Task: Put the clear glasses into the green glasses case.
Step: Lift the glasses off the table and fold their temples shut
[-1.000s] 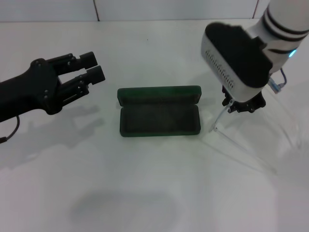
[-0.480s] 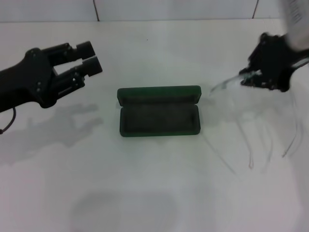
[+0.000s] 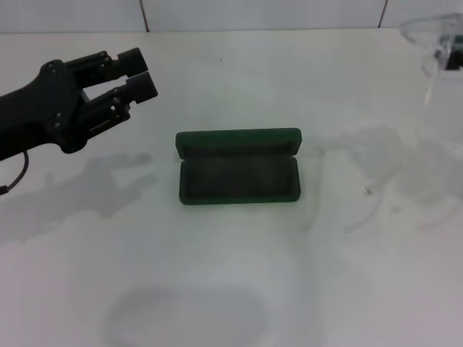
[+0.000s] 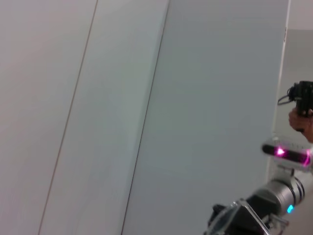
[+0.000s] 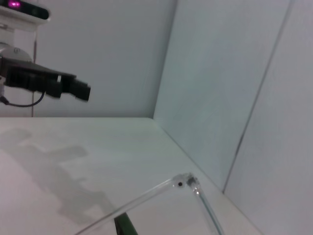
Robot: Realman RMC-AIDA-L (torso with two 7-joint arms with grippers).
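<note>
The green glasses case [image 3: 239, 179] lies open in the middle of the white table, its lid standing up along the far side. The clear glasses [image 3: 428, 32] hang in the air at the far right, one thin temple arm drooping down. Only a dark bit of my right gripper [image 3: 455, 58] shows at the head view's edge, holding them. In the right wrist view a clear temple arm and hinge [image 5: 182, 184] cross the picture, and a green sliver of the case [image 5: 125, 226] shows below. My left gripper [image 3: 139, 74] hovers left of the case, fingers slightly apart and empty.
The table [image 3: 231, 289] is white with soft shadows on it. A white wall with dark seams rises behind it. The left wrist view shows that wall, my right arm [image 4: 264, 208] low in the picture, and the pink light [image 4: 287, 152] of its wrist camera.
My right gripper has lifted the clear glasses from beside the case up and away to the far right edge. My left gripper rose slightly.
</note>
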